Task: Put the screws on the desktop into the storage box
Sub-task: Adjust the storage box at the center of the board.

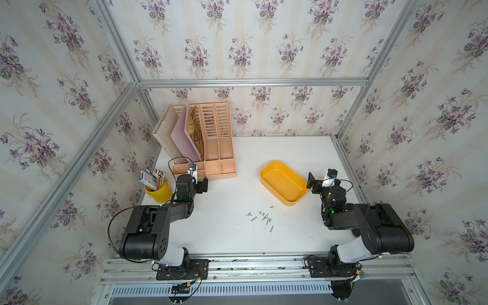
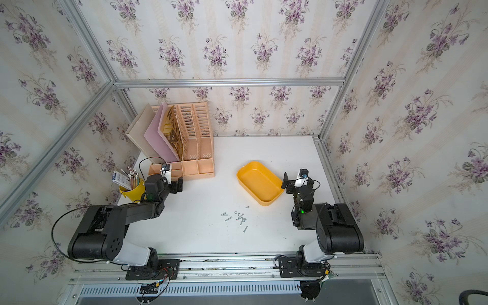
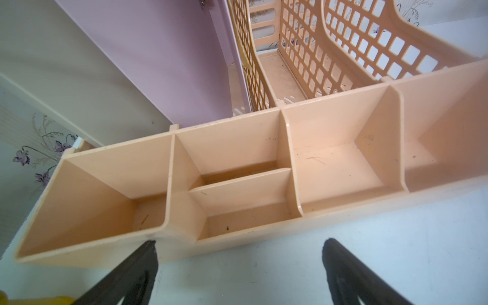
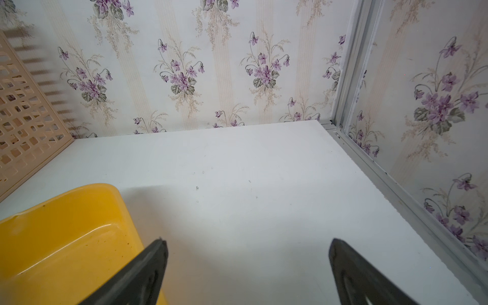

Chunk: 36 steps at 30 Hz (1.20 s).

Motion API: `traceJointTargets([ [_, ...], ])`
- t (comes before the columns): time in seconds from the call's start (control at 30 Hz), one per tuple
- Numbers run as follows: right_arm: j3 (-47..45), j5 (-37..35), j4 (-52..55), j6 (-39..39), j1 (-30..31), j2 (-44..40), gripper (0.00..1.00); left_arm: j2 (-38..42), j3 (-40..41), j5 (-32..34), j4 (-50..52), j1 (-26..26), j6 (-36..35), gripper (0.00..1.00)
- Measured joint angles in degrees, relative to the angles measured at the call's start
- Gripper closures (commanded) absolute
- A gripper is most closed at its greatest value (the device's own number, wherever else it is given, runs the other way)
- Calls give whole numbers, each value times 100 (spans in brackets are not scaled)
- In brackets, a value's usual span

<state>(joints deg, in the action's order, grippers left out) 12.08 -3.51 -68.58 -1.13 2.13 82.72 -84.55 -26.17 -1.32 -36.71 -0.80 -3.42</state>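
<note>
The left arm (image 1: 158, 211) is folded at the elbow, with its forearm pointing away from the base. The left pincer (image 3: 239, 243) has its jaws wide apart and holds nothing. The right arm (image 1: 369, 224) is folded likewise. The right pincer (image 4: 247, 241) stands equally wide and empty.

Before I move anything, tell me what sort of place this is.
Probably a robot test cell dressed as a home desk: floral wallpaper on aluminium framing, a file organizer and pencil cup on the desktop, two arms mounted along its front.
</note>
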Motion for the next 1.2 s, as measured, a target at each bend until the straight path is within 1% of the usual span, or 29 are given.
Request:
traceJointTargets([
  [0.07,157,-57,555,-48,0,-693,0,420,-216,-28,498,-39,-46,1],
  [0.1,404,-72,1040,-131,0,-1069,0,684,-348,-22,636,-92,-63,1],
  [0.17,868,-72,1753,-422,0,-1497,3,1064,-535,-24,772,-195,-50,1],
  [0.23,1270,-24,2568,-815,0,-1661,5,1294,-682,-61,1073,-293,92,1],
  [0.3,1578,201,3506,-1198,-7,-1613,7,1405,-920,-92,1569,-487,286,1],
  [0.4,1703,619,4642,-1661,11,-1580,13,1427,-1414,-151,2269,-1097,380,1],
  [0.5,1593,960,5390,-2000,26,-1670,20,1408,-1696,-72,2736,-1821,376,1],
  [0.53,1545,1051,5525,-2059,42,-1692,22,1394,-1746,-96,2861,-2015,369,1],
  [0.6,1460,1224,5740,-2240,48,-1670,30,1340,-1834,-98,3097,-2293,341,1],
  [0.73,1403,1521,5880,-2487,111,-1392,44,1121,-1996,-70,3338,-2581,450,1],
  [0.8,1403,1635,5882,-2614,229,-1241,49,1005,-2044,-61,3429,-2712,533,1],
  [0.9,1456,1676,5860,-2638,393,-984,63,872,-2109,-33,3552,-2898,592,1],
  [0.93,1484,1692,5853,-2675,407,-909,64,844,-2118,-35,3567,-2949,608,1],
  [0.97,1519,1696,5853,-2708,415,-833,71,817,-2122,-31,3580,-3003,640,1],
  [1.0,1547,1700,5851,-2702,424,-774,82,800,-2122,-31,3602,-3051,645,1],
  [1.03,1561,1696,5842,-2693,424,-730,87,789,-2122,-31,3617,-3084,658,1],
  [1.1,1596,1694,5803,-2726,422,-669,90,785,-2122,-31,3657,-3110,680,1],
  [1.13,1628,1779,5810,-2583,424,-632,91,785,-2122,-13,3687,-3110,680,1],
  [1.2,1735,1810,5875,-2579,455,-516,91,785,-2122,17,3777,-3110,680,1],
])
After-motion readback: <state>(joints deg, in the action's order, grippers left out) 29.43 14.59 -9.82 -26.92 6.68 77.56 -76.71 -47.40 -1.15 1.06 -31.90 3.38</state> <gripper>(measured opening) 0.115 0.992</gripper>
